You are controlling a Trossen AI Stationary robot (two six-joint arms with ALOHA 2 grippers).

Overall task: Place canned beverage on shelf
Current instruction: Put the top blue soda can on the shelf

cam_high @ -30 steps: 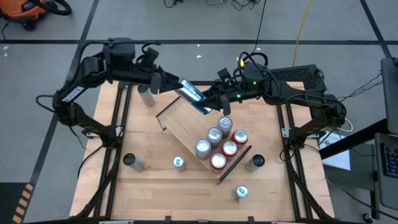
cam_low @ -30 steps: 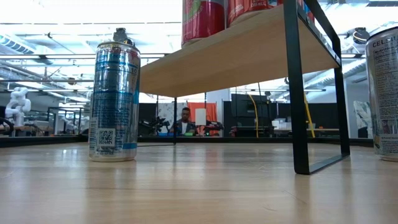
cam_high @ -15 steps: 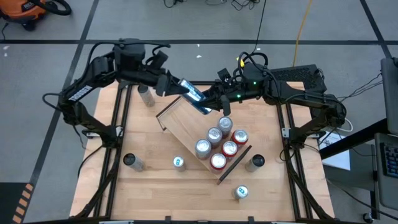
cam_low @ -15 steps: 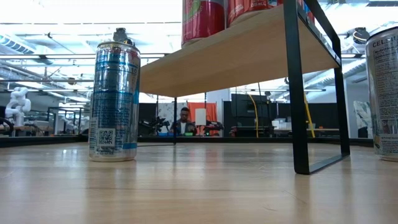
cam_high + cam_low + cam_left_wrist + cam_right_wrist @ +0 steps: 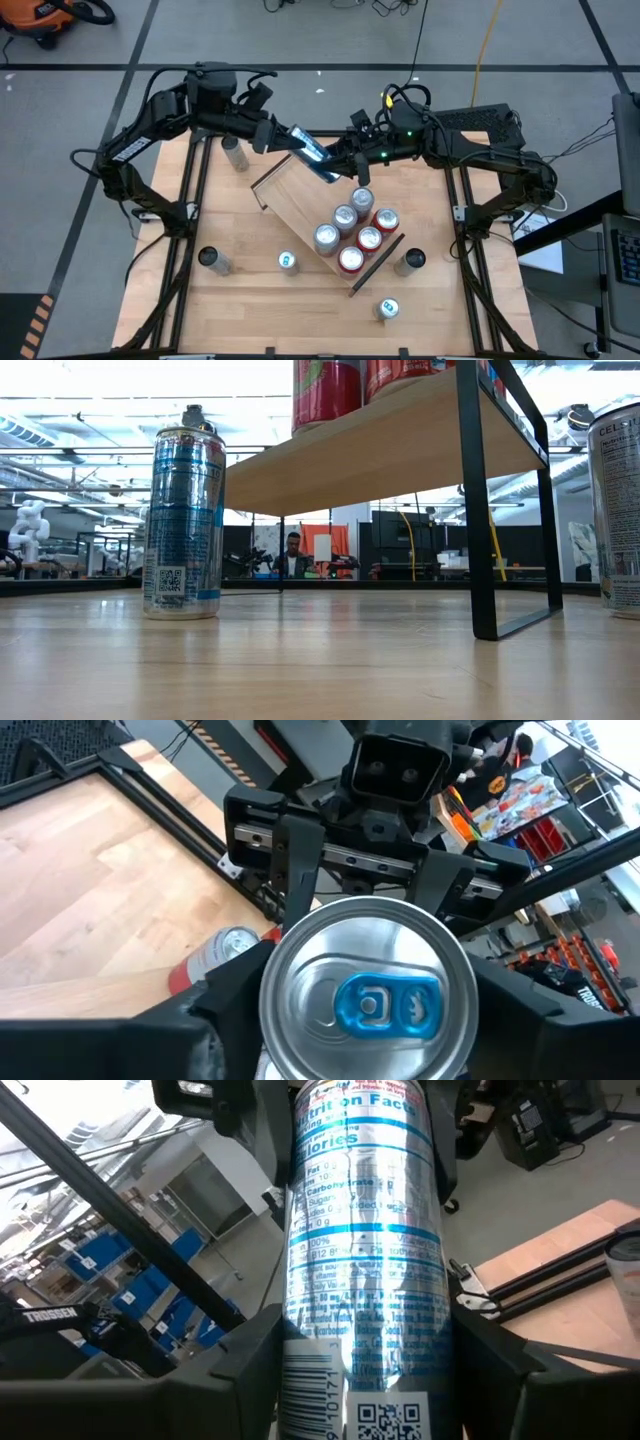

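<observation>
1. High view: we see the slim silver-blue can (image 5: 307,149) lying sideways in the air above the far end of the shelf (image 5: 293,198), clamped between the left gripper (image 5: 274,138) and the right gripper (image 5: 336,166). Since a second ago the left arm's elbow has shifted and the can has not, so we judge a handover is under way.
2. Low view: the shelf's pale wood board sits on thin black rails, with red cans (image 5: 328,390) on it.
3. Left wrist view: the can's shiny round lid and blue tab fill the space between the closed fingers.
4. Right wrist view: the fingers hug the glossy printed cylinder.
</observation>
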